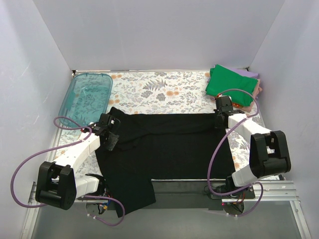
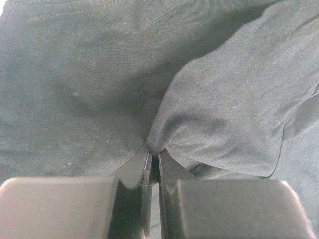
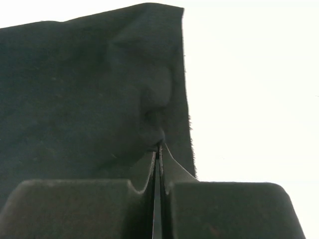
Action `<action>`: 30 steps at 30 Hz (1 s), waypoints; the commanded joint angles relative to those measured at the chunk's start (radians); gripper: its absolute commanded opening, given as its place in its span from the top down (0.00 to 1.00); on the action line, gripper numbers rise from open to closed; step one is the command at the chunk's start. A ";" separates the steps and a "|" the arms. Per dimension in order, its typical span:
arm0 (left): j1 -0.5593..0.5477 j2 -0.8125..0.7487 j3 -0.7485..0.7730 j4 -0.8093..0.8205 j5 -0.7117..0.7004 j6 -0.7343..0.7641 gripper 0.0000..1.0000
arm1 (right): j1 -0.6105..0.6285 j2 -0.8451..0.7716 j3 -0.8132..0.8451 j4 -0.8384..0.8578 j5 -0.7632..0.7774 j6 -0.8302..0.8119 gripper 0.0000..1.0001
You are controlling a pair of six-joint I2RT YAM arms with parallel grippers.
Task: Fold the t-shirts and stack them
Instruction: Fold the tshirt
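**Fold in hand, black t-shirt.** The black t-shirt (image 1: 169, 144) lies spread across the middle of the floral table cover (image 1: 159, 92), with its near part and one sleeve draped over the table's near edge. The left gripper (image 2: 153, 158) is clenched on a pinch of black cloth on the shirt's left part, well in from the far-left corner, and the fabric puckers upward from between the jaws. The right gripper (image 3: 159, 149) is likewise clamped on the far-right corner, where the cut edge of the cloth stands up against a bright background. The step appears to be the first fold of this shirt, with only the far-right corner secured. The next move probably calls for the right gripper to let go and take a fresh hold while the left one keeps its pinch. Counted items are as follows. There is one black shirt being worked and one folded stack at the far-right corner. A green t-shirt (image 1: 232, 82) tops that stack, with a lilac layer (image 1: 250, 74) and a pinkish edge (image 1: 257, 89) below it. How many shirts lie under the green one cannot be told. One teal plastic tray (image 1: 92, 75) sits at far left, apart from the cloth.
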 commanded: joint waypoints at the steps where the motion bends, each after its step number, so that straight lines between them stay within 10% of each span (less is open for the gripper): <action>1: 0.010 -0.022 0.008 -0.006 -0.022 0.010 1.00 | -0.005 -0.067 0.056 -0.088 0.089 -0.029 0.99; 7: 0.011 -0.031 0.013 -0.014 -0.014 0.016 1.00 | -0.006 -0.087 0.050 -0.151 0.126 -0.097 0.97; 9: 0.013 -0.028 0.013 -0.014 -0.010 0.020 1.00 | -0.008 -0.071 0.044 -0.170 0.111 -0.100 0.59; 13: 0.013 -0.027 0.016 -0.026 -0.010 0.020 1.00 | -0.006 -0.034 0.039 -0.210 0.149 -0.081 0.49; 26: 0.013 -0.050 0.029 -0.049 -0.011 0.016 1.00 | 0.006 -0.310 0.074 -0.281 -0.059 -0.045 0.30; 30: 0.014 -0.045 0.043 -0.043 0.006 0.018 1.00 | 0.246 -0.381 0.044 -0.179 -0.227 -0.017 0.30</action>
